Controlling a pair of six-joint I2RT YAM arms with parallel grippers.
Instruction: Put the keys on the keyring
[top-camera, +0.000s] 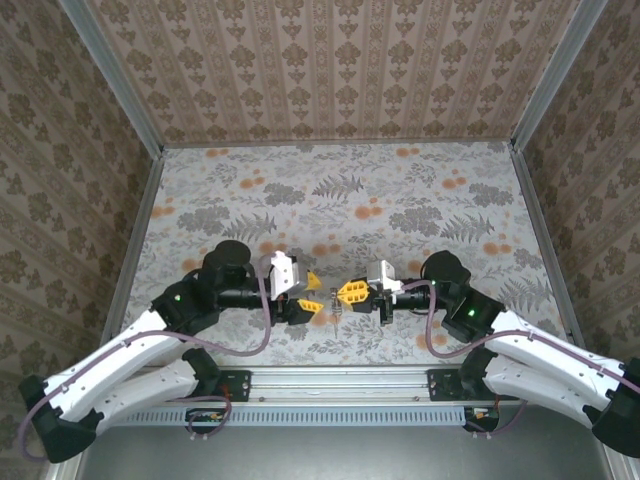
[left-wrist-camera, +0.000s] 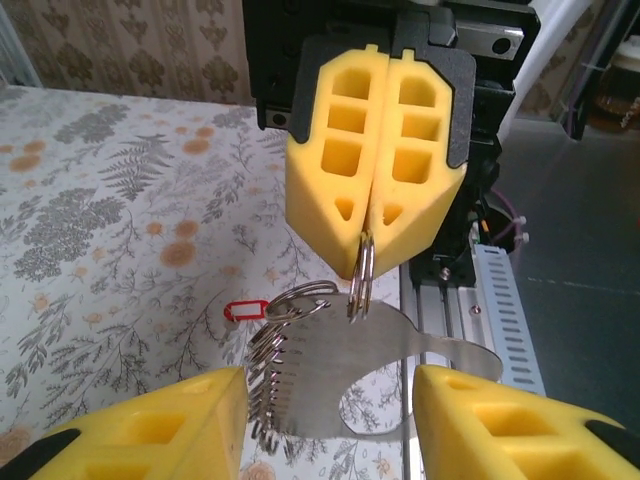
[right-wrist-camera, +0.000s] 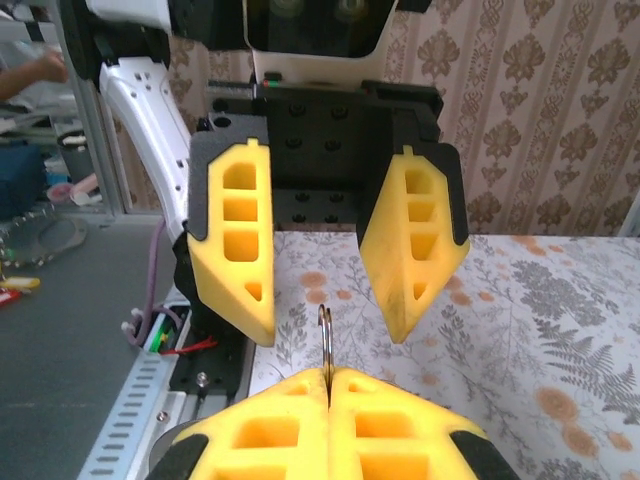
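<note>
- Top view: my two arms reach inward over the tablecloth patterned with ferns and orange flowers (top-camera: 350, 190) and meet nose to nose close to its near edge. My left gripper (top-camera: 311, 294) and my right gripper (top-camera: 351, 293) face each other, close together. Something small and metallic sits between them, too small here to make out.
- Left wrist view: my left yellow foam pads (left-wrist-camera: 150, 430) stand well apart at the bottom of the picture, so those jaws are open and hold nothing. Opposite, my right jaws are pressed together, pinching the top of the thin grey-brown oval metal keyring (left-wrist-camera: 361, 282), which hangs from their tips. Below it dangle a flat shiny steel plate with a curved cut-out (left-wrist-camera: 330, 370) and a stack of bright wire rings (left-wrist-camera: 270, 370). The tiny bright red-rimmed oblong tag (left-wrist-camera: 245, 311) sits at the upper left of that stack, touching it. I cannot tell whether it is threaded onto anything.
- Right wrist view: my right pads meet at the bottom, and the keyring's thin edge stands up from the seam between them. My left jaws gape directly across, one pad on either side of the loop, touching nothing.
- My reading: my right side is steadying the keyring while my left lines up for a grasp, so the threading looks unfinished. The next move calls for a fine, centred pinch on the keyring without knocking the dangling bundle.
</note>
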